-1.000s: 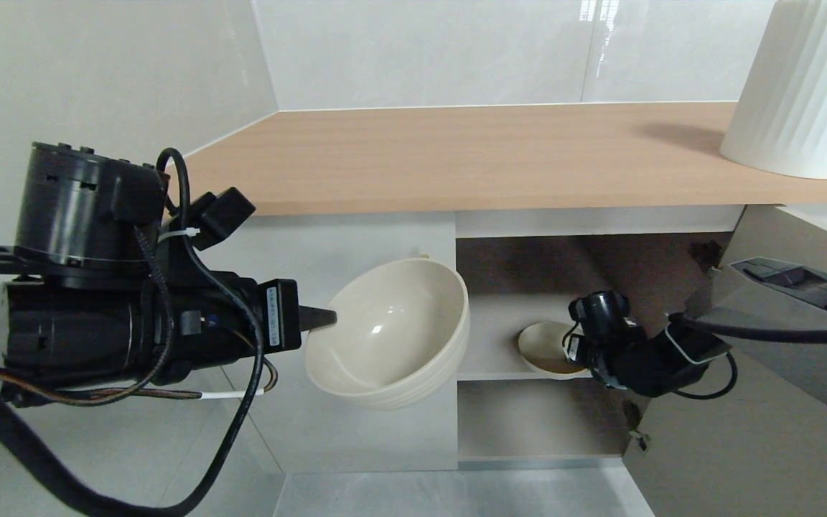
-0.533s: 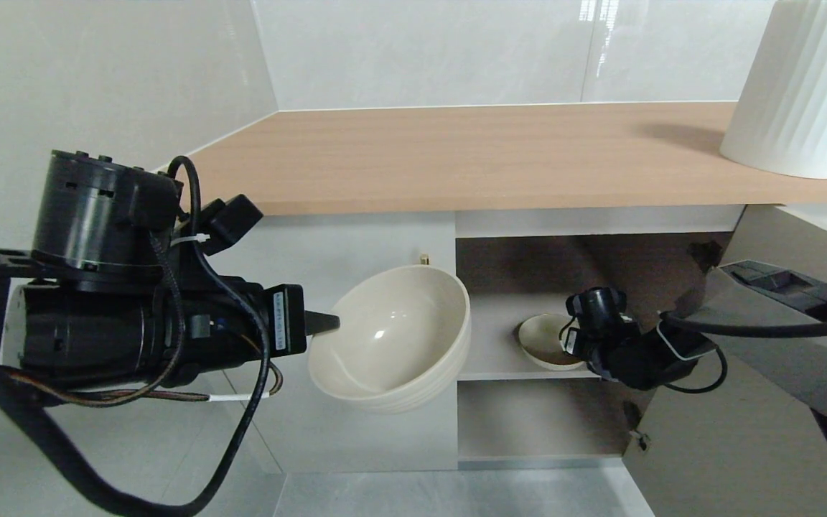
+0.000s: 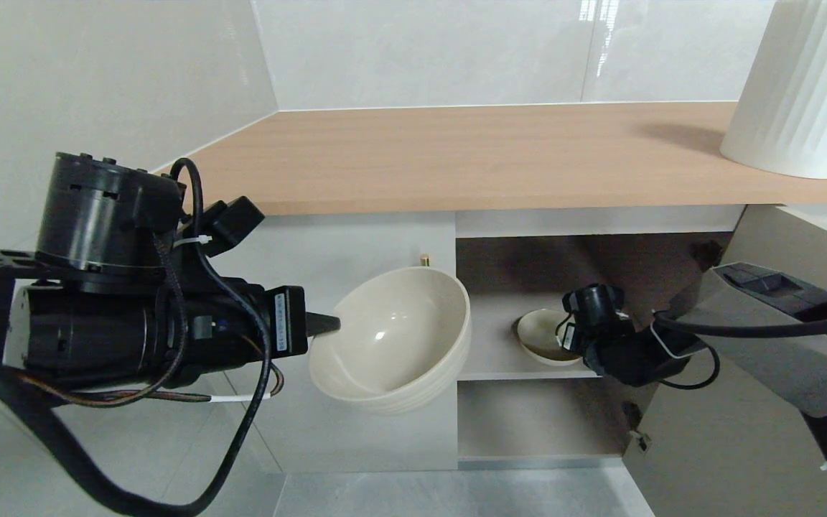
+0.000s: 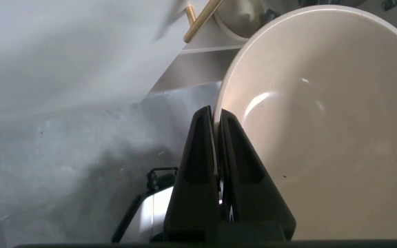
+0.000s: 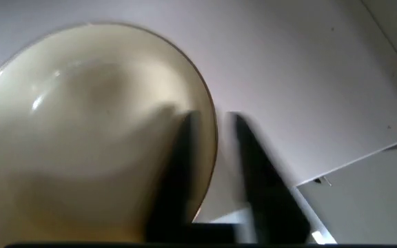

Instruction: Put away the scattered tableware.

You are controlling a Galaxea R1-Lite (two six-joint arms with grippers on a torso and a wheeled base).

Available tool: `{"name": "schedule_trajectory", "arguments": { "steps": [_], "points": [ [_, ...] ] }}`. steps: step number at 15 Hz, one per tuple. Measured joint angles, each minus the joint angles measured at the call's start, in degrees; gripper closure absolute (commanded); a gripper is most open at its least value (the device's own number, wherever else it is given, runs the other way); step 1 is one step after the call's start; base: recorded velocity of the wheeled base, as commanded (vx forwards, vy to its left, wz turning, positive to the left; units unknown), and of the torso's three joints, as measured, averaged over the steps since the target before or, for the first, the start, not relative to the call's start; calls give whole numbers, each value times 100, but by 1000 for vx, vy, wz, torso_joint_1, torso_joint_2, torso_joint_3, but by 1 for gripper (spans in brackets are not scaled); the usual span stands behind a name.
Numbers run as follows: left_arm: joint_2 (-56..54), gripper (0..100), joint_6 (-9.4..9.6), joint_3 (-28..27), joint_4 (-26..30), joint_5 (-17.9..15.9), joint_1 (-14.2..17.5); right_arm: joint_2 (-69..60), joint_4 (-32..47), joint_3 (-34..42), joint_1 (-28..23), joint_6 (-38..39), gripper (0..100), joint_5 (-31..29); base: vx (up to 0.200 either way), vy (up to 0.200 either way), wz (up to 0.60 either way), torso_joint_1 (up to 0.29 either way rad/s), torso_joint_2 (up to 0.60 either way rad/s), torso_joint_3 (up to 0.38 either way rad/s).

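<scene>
Your left end effector (image 3: 327, 324) is clamped on the rim of the big bowl (image 3: 392, 337), holding it tilted in front of the closed cabinet door (image 3: 356, 240) below the wooden counter (image 3: 456, 158). Your right end effector (image 3: 571, 341) is opening at the small bowl's rim inside the open cabinet, at the shelf (image 3: 492, 348); a white ribbed vase (image 3: 801, 93) stands at the counter's right end, by the pale tiled wall

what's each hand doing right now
left hand: closed on rim of the large bowl
right hand: at the small bowl, opening
</scene>
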Motion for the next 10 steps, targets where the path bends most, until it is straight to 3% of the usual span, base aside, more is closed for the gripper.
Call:
{"name": "schedule_trajectory", "arguments": {
  "steps": [3,5,6,8,10],
  "points": [
    [10,100,13,2,-2,17,-2,-52,0,11,5,59,0,-9,0,0,0,0,0,0],
    [5,100,169,57,-7,150,-44,-260,9,263,40,99,0,0,0,0,0,0,0,0],
    [16,100,351,112,-13,260,-80,-488,16,496,88,90,0,85,0,0,0,0,0,0],
    [82,100,553,219,-13,435,-215,-1167,77,1062,247,-82,0,569,0,0,0,0,0,0],
    [171,100,567,278,-22,457,-385,-2057,355,1669,477,-407,0,1145,0,0,0,0,0,0]
  ]
}}
